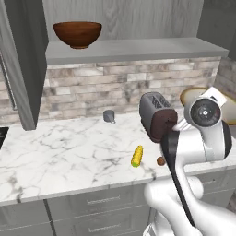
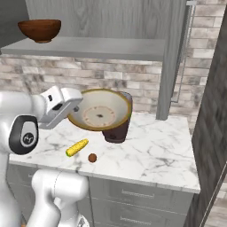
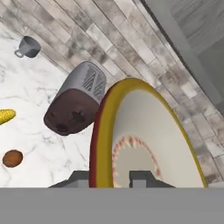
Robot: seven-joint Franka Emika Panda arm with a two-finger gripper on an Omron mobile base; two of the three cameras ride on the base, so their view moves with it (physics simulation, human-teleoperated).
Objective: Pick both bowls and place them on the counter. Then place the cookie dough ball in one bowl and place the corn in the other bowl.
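1. The right base view showed the tan bowl (image 2: 99, 111) from its open side, tipped up on edge with its cream inside facing the camera. In the left base view it was largely hidden behind the arm's joint, with a slice of its rim (image 1: 190, 95) showing.
2. The hand view showed the gripper (image 3: 110, 178) pinching the tan bowl's rim, one fingertip outside the wall and one inside, with the toaster (image 3: 75, 104) beyond.
3. The left base view showed the small grey mug (image 1: 109, 116) standing by the brick wall, left of the toaster.
4. The dark wooden bowl (image 1: 77, 34) sat upright on the grey shelf (image 1: 138, 50) above the brick backsplash.
5. The bench (image 1: 60, 152) was white marble with grey veins over grey drawers. The corn (image 1: 137, 156) lay near its front edge, and the cookie dough ball (image 1: 160, 161) lay just to the corn's right, apart from it.
6. The arm rose from the base, bent at the elbow, and held the tan bowl lifted off the bench in front of the toaster.
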